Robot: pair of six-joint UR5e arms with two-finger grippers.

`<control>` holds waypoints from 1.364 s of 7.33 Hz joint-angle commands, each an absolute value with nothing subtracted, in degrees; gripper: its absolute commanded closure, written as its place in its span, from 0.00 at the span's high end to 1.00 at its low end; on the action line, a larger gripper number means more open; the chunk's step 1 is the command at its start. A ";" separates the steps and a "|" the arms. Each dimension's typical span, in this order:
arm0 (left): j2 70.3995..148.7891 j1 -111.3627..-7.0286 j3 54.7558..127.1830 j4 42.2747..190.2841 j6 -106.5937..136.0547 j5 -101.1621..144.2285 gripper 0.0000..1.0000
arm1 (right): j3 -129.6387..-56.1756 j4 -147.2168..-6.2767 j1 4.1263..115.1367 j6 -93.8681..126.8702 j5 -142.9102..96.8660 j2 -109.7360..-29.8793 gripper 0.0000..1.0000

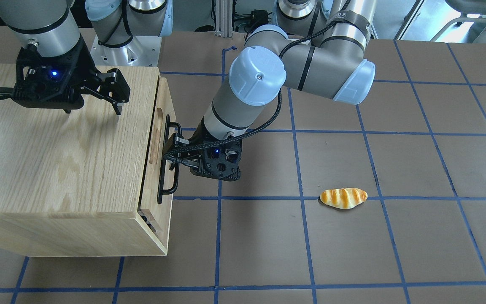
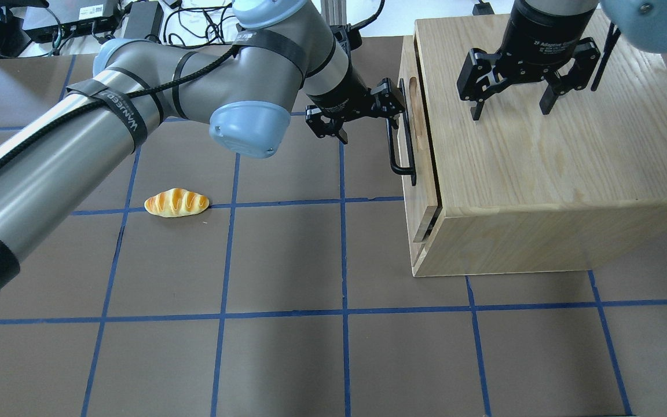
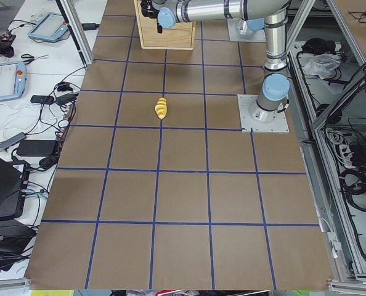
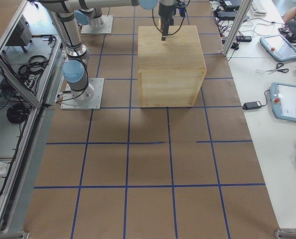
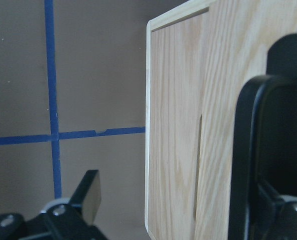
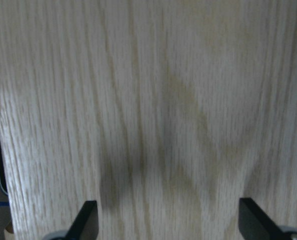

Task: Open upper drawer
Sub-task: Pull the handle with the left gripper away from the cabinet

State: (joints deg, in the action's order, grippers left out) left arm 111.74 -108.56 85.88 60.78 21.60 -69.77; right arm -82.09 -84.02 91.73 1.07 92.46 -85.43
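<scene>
The upper drawer [image 2: 426, 191] of the oak cabinet [image 2: 542, 174] stands a little way out, with a dark gap behind its front panel [image 1: 168, 101]. Its black bar handle [image 2: 401, 133] also shows in the front view [image 1: 168, 185] and in the left wrist view [image 5: 251, 150]. My left gripper [image 2: 365, 116] is open at the handle. One finger [image 5: 288, 215] sits against the bar and the other finger [image 5: 88, 192] hangs free beside the drawer front. My right gripper [image 2: 510, 107] is open and empty, its fingertips [image 6: 86, 222] close over the cabinet top.
A toy bread roll [image 2: 176, 202] lies on the brown table [image 2: 287, 260] to the left of the cabinet, apart from both arms. It also shows in the front view [image 1: 343, 198]. Blue tape lines mark the table in squares.
</scene>
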 commanded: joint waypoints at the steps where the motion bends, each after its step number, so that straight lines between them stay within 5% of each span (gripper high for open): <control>1: 111.18 -107.58 86.04 61.96 19.78 -71.62 1.00 | -82.09 -84.02 91.76 1.14 92.46 -85.43 1.00; 10: 106.44 -95.02 88.33 72.23 6.78 -71.81 1.00 | -82.09 -84.02 91.76 1.14 92.46 -85.43 1.00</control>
State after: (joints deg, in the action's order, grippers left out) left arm 107.03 -96.70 88.15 70.74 8.72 -71.79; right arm -82.12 -84.02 91.74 1.14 92.46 -85.43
